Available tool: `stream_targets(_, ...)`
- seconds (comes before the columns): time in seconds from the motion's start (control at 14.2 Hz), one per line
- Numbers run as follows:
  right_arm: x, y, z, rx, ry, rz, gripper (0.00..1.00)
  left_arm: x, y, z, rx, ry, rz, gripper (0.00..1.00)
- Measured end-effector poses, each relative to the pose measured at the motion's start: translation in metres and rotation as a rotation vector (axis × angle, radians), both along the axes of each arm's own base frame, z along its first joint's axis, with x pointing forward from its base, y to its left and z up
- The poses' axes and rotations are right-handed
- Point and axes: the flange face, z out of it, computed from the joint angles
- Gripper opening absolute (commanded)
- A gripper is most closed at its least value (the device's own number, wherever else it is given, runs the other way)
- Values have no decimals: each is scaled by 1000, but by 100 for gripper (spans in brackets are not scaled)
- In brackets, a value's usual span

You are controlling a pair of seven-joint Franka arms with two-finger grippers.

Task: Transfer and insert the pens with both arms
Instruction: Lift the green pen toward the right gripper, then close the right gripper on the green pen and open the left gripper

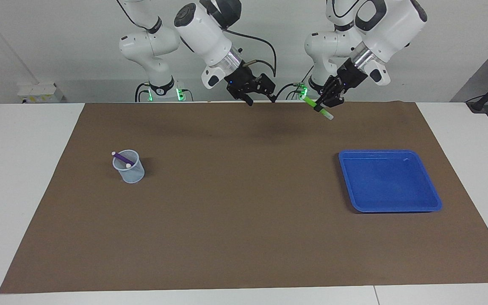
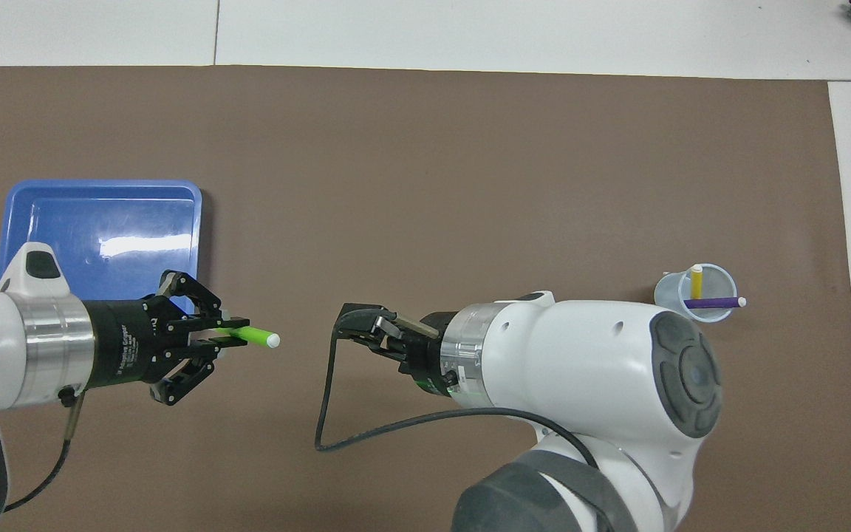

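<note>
Raised above the brown table mat (image 1: 244,237) at the robots' end, the left arm's black two-finger gripper (image 1: 323,106) pinches the thin green marker pen (image 1: 317,107) near its middle, jaws pressed onto the barrel, while the right arm's black two-finger gripper (image 1: 261,98) hangs just beside it with its fingers spread and nothing between them. In the overhead view the pen's long axis runs nearly level along the table's length, its pale capped tip (image 2: 272,340) pointing straight at the right gripper (image 2: 366,325), with a short open gap between tip and fingers. The handover looks imminent; the spread fingers appear to sit roughly in line with the pen. At the right arm's end, the clear plastic cup (image 1: 128,166) already holds 2 pens, yellow (image 2: 696,281) and purple (image 2: 713,303); the blue plastic tray (image 1: 390,181) lies bare.
</note>
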Motion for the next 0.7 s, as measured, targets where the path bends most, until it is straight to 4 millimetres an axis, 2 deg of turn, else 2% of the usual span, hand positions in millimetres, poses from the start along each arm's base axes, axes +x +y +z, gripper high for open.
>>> stream_targets(0.42, -9, 20, 8, 92, -8, -52, 100, -11, -13, 4, -6, 10, 70, 0)
stream_targets(0.7, -22, 46, 11, 140, -36, -117, 100, -14, -17, 6, -13, 10, 112, 0)
